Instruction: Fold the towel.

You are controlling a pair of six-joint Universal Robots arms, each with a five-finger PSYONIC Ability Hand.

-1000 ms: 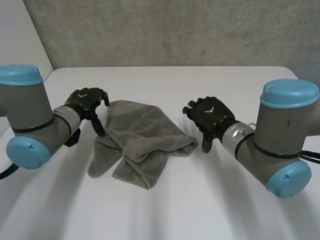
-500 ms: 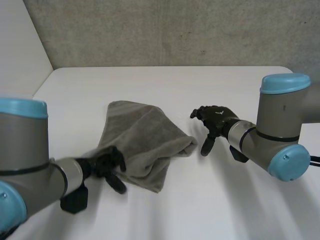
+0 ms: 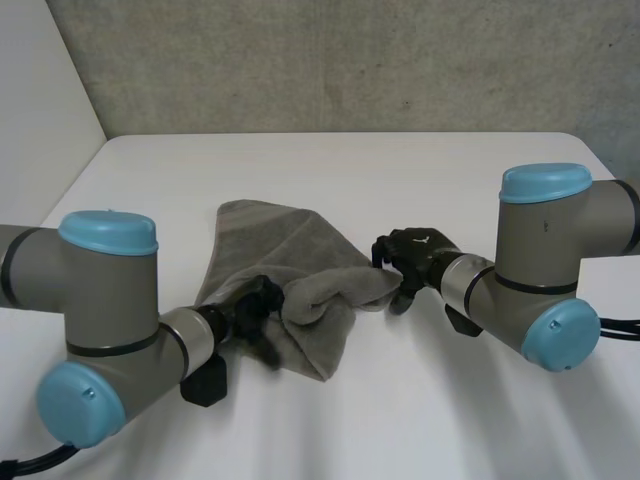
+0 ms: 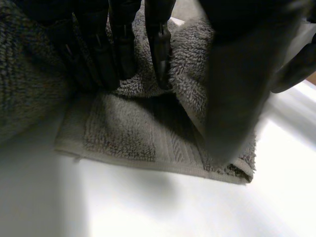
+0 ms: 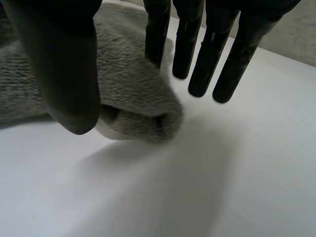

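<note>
A grey towel (image 3: 290, 255) lies crumpled on the white table (image 3: 400, 170), a little to the robot's left of the middle. It is loosely bunched rather than flat: a wide end points towards the far side, one rolled fold reaches out to the robot's right, and a flat hemmed corner sits on the near side.

The left arm (image 3: 110, 300) comes in low across the near left of the table, and the left hand (image 3: 255, 305) is planted on the near-left part of the towel. From its own wrist camera, its fingers (image 4: 118, 54) dig down into the pile while the thumb (image 4: 237, 98) stands opposite. A raised ridge of cloth is caught between them, so this hand is pinching a fold of the towel. The flat hemmed corner lies on the table just beyond the fingertips.

The right arm (image 3: 545, 260) reaches in from the other side, and the right hand (image 3: 418, 252) sits at the tip of the rolled fold. Its fingers (image 5: 197, 59) are straight and spread wide. One is just at the cloth and the rest hang over bare table. Its thumb hovers on the other side of the roll, apart from the fingers, so this hand is holding nothing.
</note>
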